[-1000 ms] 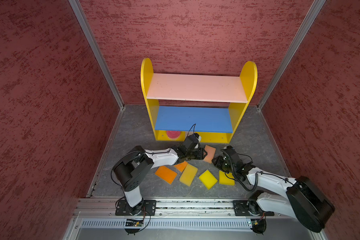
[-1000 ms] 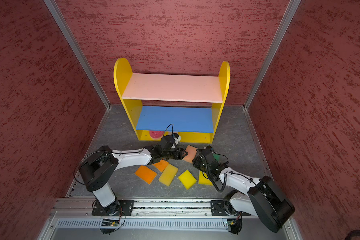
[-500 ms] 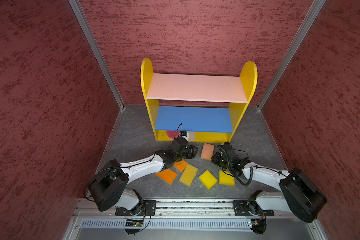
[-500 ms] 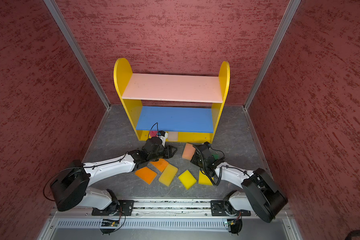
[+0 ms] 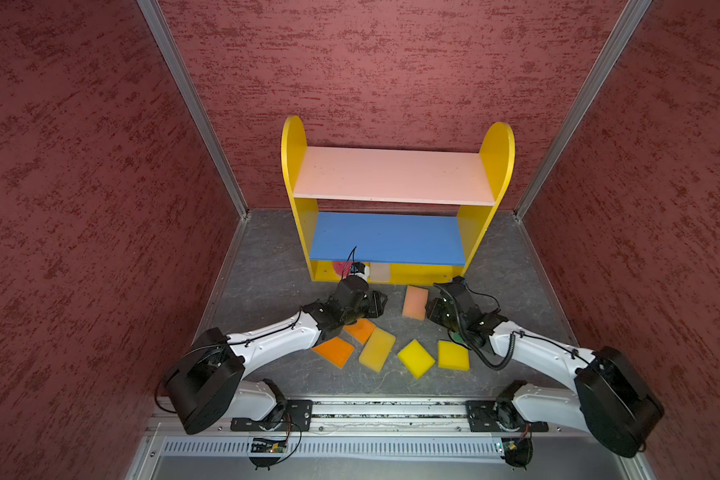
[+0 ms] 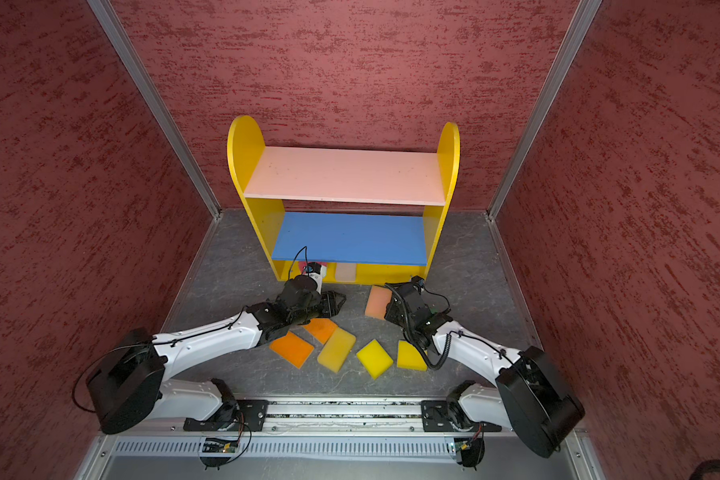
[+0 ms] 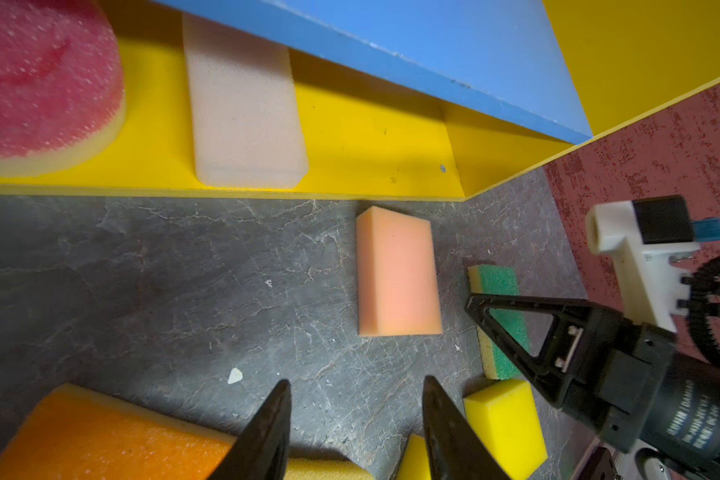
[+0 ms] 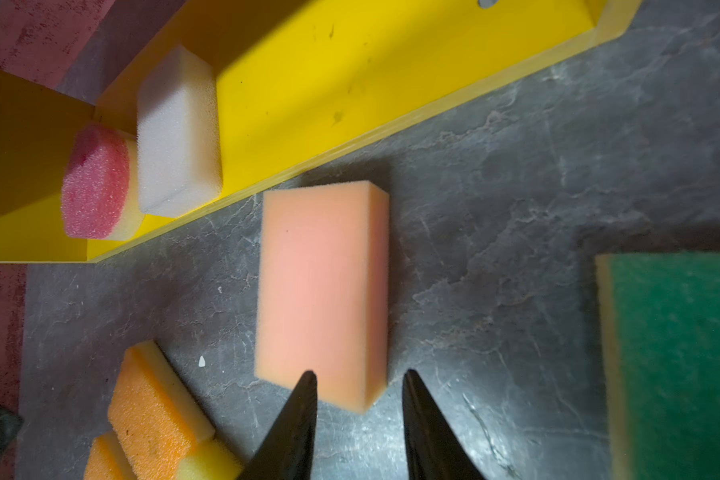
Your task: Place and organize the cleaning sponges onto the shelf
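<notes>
- Your left gripper (image 5: 378,300) is hanging half-open and empty, just below centre in a top view.
- Your right gripper (image 5: 430,309) is sitting parted, empty, just right of the peach sponge (image 5: 415,302).

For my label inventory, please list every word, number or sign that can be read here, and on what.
White print on the right arm's black wrist housing: too blurred to read.
Red-pink sponge: a curved red mark, no letters.
Shelf, other sponges: none.
</notes>
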You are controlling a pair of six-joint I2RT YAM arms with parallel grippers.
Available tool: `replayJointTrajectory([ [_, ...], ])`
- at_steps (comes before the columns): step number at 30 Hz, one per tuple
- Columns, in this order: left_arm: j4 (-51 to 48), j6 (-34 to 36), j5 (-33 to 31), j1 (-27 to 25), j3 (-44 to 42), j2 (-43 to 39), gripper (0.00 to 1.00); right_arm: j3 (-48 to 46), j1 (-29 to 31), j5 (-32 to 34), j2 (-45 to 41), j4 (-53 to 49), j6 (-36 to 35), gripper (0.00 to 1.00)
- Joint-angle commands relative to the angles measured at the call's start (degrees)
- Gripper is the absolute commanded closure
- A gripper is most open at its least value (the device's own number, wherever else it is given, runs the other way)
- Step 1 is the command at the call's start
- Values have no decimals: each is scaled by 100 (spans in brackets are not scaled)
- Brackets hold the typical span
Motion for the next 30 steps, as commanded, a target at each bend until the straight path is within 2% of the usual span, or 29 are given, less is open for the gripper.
replayJointTrajectory([
  [1, -138, -29, -360, 46, -149, -300, 49, 175, 86, -28, 285, 194, 26, 65],
  [6, -302, -87, -592, 119, -324, -590, 49, 154, 105, -111, 672, 464, 92, 70],
  [9, -410, -112, -602, 161, -387, -639, 48, 127, 103, -97, 794, 585, 69, 88],
  [13, -481, -148, -593, 182, -388, -624, 49, 239, 105, 94, 722, 368, -131, 100],
  [20, -413, -169, -545, 186, -388, -572, 49, 687, 96, 536, 342, -173, -815, 100],
  [25, -427, -169, -532, 186, -405, -589, 51, 1027, 87, 686, 526, -253, -1245, 100],
  [30, -467, -166, -564, 189, -449, -663, 51, 1102, 40, 775, 798, 93, -1452, 100],
])
